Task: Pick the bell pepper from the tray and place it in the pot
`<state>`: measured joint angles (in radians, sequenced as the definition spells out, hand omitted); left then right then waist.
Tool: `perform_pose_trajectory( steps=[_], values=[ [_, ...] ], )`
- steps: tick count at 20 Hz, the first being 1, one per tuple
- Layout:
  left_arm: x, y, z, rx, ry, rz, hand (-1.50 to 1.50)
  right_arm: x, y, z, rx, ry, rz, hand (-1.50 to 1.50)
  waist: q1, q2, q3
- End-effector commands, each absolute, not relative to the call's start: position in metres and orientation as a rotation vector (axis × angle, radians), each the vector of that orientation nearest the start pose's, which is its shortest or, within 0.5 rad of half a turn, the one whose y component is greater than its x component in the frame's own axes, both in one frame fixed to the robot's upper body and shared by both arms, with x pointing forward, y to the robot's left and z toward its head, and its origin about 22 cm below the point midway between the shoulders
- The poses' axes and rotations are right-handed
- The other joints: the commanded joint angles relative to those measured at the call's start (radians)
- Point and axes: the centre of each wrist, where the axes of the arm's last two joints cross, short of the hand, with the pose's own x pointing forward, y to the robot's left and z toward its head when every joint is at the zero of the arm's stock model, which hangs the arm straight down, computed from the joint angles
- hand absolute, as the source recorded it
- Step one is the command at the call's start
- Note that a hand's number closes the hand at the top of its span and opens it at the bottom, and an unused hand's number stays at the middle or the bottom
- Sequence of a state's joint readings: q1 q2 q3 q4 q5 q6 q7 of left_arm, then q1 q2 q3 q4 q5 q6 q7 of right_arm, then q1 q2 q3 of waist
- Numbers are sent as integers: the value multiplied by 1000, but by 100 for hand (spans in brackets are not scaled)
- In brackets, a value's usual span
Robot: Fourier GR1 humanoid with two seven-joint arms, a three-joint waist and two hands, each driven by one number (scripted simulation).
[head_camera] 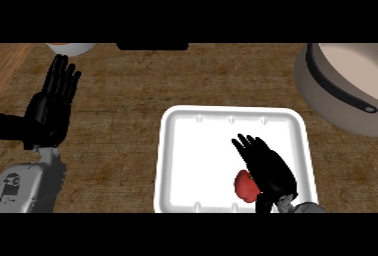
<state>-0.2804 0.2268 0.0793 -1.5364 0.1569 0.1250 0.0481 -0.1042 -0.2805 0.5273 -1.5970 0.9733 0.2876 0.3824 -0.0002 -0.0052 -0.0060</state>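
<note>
Two containers matter to you: the white tray (pixel 232 116) in the lower middle of the wooden counter (pixel 148 80), and the grey pot (pixel 325 95) at the upper right, cut off by the view's edge. You can see the pot's pale inside and a dark handle (pixel 367 106) on its near rim; nothing shows inside it.

Your red bell pepper (pixel 244 183) lies in the tray's lower right part, near the front wall. It is the only thing in the tray. Your right hand (pixel 267 165) comes in over that corner with its fingers straight and slightly spread, pointing up and to the left. The palm sits just beside the pepper on its right and covers part of it; the fingers are not curled round it. Whether the hand touches the pepper, you cannot tell.

Your left hand (pixel 52 105) rests open at the left edge, fingers straight and pointing up, well apart from the tray.

Along the far edge you have a white bowl (pixel 70 48) with something orange in it at the upper left, and a dark object (pixel 153 46) near the top middle, too cropped to name. Bare counter lies between tray and pot.
</note>
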Motion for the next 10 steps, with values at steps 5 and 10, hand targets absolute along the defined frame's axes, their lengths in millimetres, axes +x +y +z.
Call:
perform_pose_trajectory(
  steps=[5,10],
  values=[
    [303,281,70,116,-1766,37,0,232,-163,-20,-602,-1206,1593,150,3,8,6],
    [283,277,68,115,-1752,43,0,228,-147,-34,-620,-1202,1626,150,10,5,6]
  ],
)
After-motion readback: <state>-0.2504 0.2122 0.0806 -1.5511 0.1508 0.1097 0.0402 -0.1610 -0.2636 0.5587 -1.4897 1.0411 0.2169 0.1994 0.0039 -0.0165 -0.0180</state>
